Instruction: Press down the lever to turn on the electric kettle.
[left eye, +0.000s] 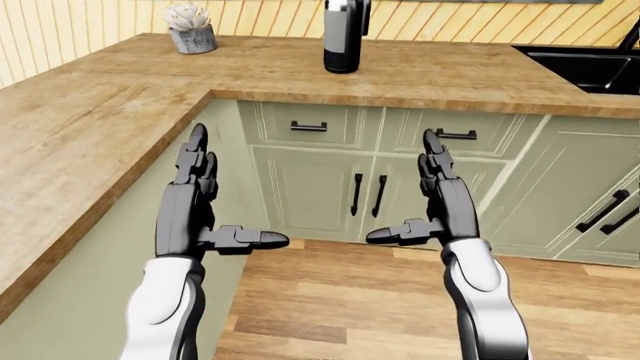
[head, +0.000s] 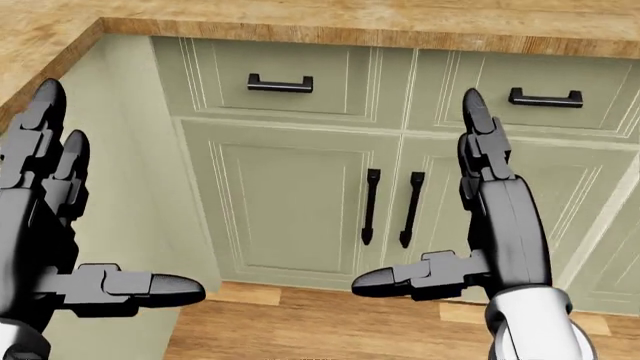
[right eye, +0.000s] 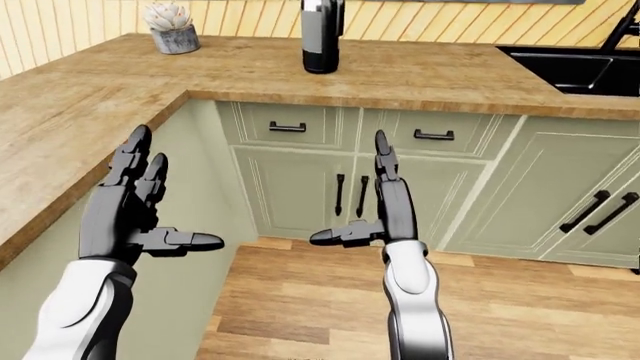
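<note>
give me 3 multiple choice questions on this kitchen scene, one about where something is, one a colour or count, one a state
1. Where does the electric kettle stand in the left-eye view?
A. on the wooden counter at the top of the view
B. on the floor
C. in the sink

2. What colour are the cabinet doors?
A. bright red
B. pale green
C. black

3. How are the two hands?
A. both shut on the kettle
B. one gripping a drawer handle
C. both open and holding nothing

Answers:
1 A, the dark kettle sits on the counter, right of the potted plant and left of the black sink.
2 B, the doors are pale green with black handles.
3 C, the left hand and right hand have their fingers spread in the air before the cabinets.
</note>
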